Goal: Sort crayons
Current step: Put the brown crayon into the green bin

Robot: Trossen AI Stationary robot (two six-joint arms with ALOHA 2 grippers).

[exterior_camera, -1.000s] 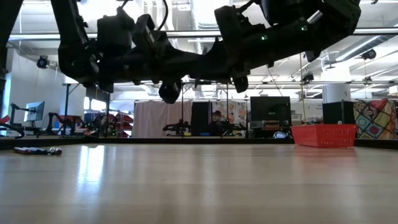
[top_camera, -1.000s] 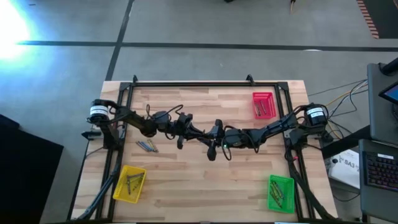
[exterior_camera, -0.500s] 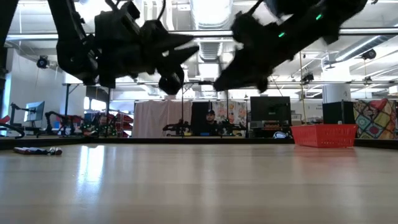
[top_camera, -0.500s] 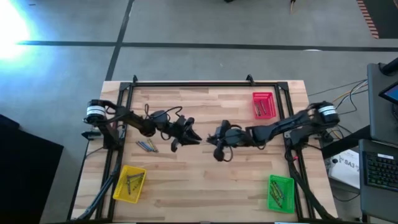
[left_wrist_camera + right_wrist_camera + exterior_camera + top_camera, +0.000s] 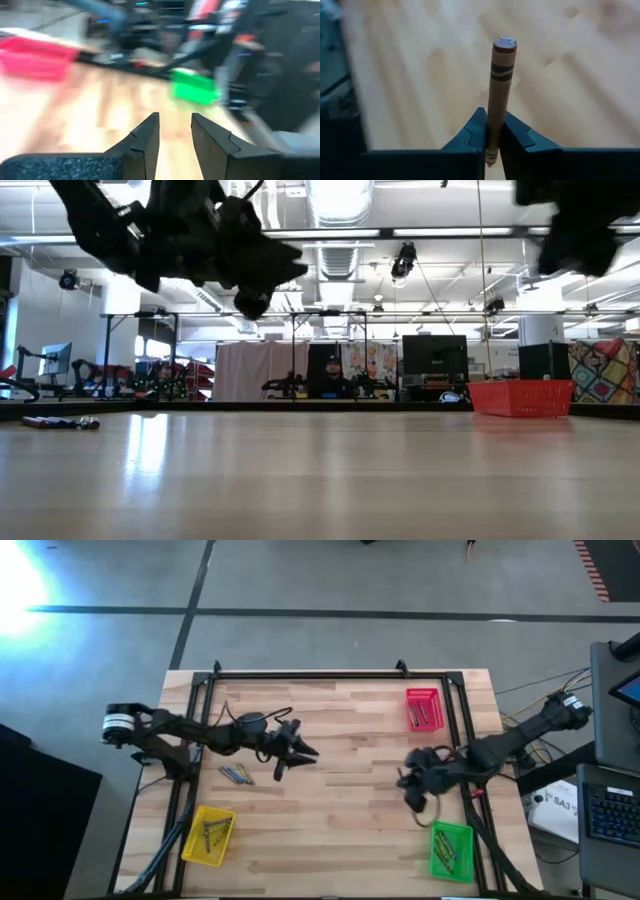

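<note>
Right gripper [image 5: 491,137] is clamped on a brown crayon [image 5: 500,90] standing up between the fingers; lower tip pokes out below the jaws. From above that gripper [image 5: 412,783] sits over the table's right side, just above the green tray [image 5: 451,850], crayon too small to make out there. Left gripper [image 5: 174,131] has a narrow gap, nothing in it; background is smeared. It hovers left of centre [image 5: 297,747]. Loose crayons [image 5: 237,775] lie near it on the table [image 5: 330,820]. Yellow tray [image 5: 209,836] front left and red tray [image 5: 424,708] far right hold more. Low view cuts off the right arm.
</note>
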